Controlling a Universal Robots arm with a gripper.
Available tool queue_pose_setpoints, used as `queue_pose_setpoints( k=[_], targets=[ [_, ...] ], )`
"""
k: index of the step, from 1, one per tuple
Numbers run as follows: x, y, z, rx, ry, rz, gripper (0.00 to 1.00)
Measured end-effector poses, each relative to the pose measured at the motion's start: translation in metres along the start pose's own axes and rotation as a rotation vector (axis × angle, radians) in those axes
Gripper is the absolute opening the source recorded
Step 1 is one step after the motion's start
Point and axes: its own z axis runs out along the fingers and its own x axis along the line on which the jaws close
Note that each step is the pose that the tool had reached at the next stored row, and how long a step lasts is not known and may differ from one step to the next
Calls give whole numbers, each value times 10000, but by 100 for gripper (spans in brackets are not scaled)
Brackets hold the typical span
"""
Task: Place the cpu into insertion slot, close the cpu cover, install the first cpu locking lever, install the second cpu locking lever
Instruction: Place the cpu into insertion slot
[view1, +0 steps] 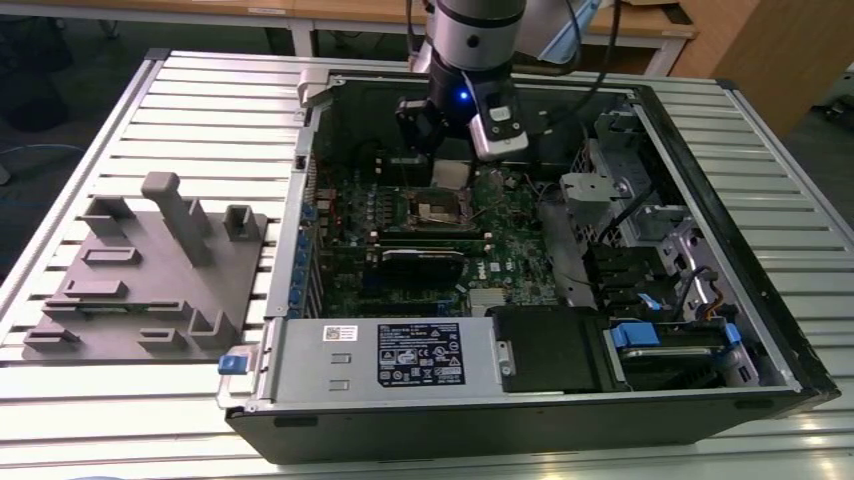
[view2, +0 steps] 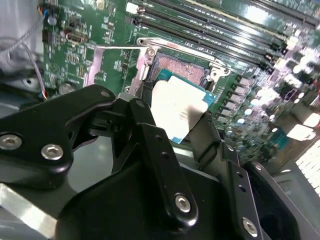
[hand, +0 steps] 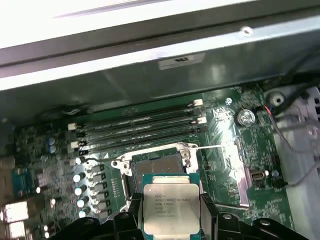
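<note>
gripper (hand: 171, 216) clamped on the chip (hand: 171, 197), hovering near the open socket (hand: 156, 167); chip not seated, closing and latching left.

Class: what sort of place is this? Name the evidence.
Probably a robotics lab or workshop: an opened computer case on a slatted metal table, a grey parts fixture beside it.
</note>
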Motion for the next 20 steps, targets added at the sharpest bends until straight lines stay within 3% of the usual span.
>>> queue_pose_setpoints(
  k=[8,17,20],
  targets=[
    [0,-1,15,-3,-116,1378,54],
    [0,-1,16,-5,-120,1422,54],
    [0,-1,23,-9,-151,1782,54]
  ],
)
